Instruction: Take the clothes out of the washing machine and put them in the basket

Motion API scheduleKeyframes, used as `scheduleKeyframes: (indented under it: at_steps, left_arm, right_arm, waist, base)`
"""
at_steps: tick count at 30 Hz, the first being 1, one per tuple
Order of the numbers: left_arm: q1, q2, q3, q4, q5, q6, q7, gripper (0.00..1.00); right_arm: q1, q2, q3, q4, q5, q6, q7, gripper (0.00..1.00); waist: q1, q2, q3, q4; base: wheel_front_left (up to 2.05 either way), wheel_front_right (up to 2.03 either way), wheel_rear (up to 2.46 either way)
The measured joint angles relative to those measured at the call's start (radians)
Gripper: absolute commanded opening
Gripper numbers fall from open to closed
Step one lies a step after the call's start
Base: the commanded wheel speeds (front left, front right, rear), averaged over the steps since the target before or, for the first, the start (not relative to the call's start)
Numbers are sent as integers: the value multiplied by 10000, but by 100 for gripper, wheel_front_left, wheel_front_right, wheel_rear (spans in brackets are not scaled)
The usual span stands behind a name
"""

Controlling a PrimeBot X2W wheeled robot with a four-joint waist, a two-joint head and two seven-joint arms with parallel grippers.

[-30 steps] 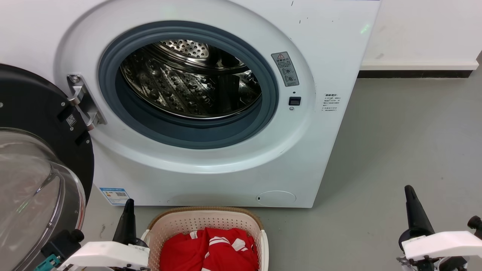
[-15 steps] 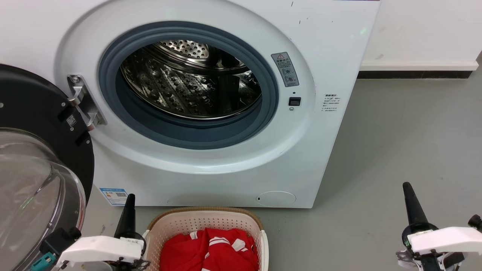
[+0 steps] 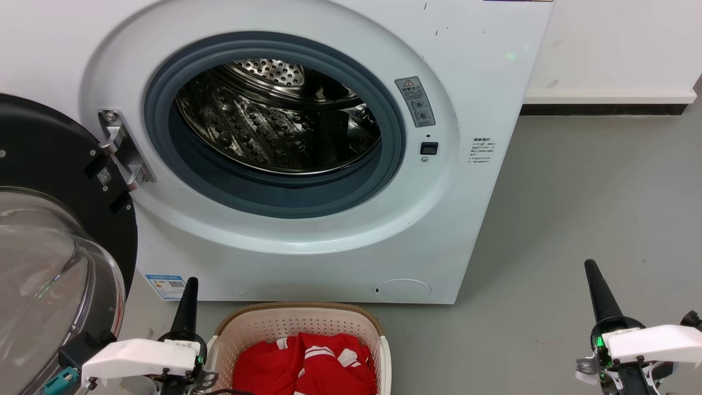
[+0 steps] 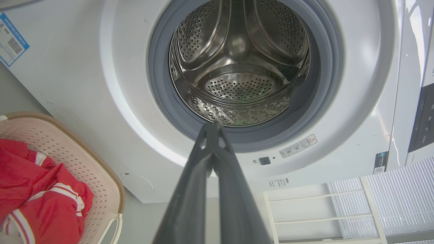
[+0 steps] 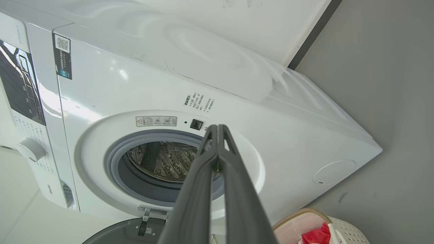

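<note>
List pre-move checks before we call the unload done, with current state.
1. Washing machine drum free of fabric: ok, bare steel.
2. Clothes inside basket, nothing over the rim: ok where visible.
3. Garment count: cannot tell, red pile is bunched.
4. Left gripper shut, empty: ok.
5. Right gripper shut, empty: ok.
6. Door swung wide, porthole unobstructed: ok.

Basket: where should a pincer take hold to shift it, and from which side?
Probably the side handle on the right end of the basket: an open loop standing clear of the perforated wall, so one finger can slip through. Come from the right and above with the right pincer, which is shut now and must open first.
</note>
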Motion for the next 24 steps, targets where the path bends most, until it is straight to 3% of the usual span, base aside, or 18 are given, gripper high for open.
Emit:
scheduleKeyframes:
  at_steps: [24]
  left_arm:
    - [-293,-4,161,242,-2169,-105,500,0]
  right_arm:
    - [-283,-6,-42,228,2222,0,522,0]
  waist:
    - [0,0,-33,4]
  base:
    - [0,0,0]
